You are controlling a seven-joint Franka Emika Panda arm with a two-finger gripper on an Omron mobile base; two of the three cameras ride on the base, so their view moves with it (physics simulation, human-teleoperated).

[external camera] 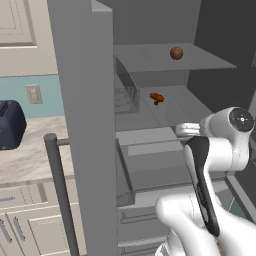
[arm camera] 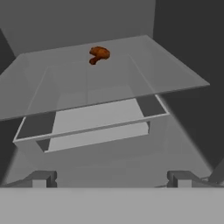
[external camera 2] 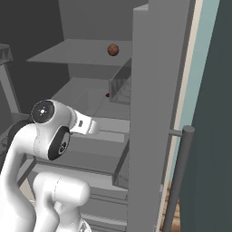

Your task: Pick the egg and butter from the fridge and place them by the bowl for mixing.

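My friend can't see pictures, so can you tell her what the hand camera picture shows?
An orange-brown lumpy item lies near the back of a clear shelf inside the grey fridge. Below the shelf sits a clear drawer, and the open gripper shows its two grey fingertips at the bottom, holding nothing.

White arm (external camera: 220, 150), dark joints, round grey caps

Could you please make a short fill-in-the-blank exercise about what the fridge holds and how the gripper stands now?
1. The egg lies on the ____ shelf of the open fridge.
2. The orange-brown lumpy item lies on the shelf ____ the egg.
3. The gripper is ____ and holds nothing.
4. The gripper's camera looks at the ____ item, not at the egg.

Missing words: top; below; open; orange-brown lumpy
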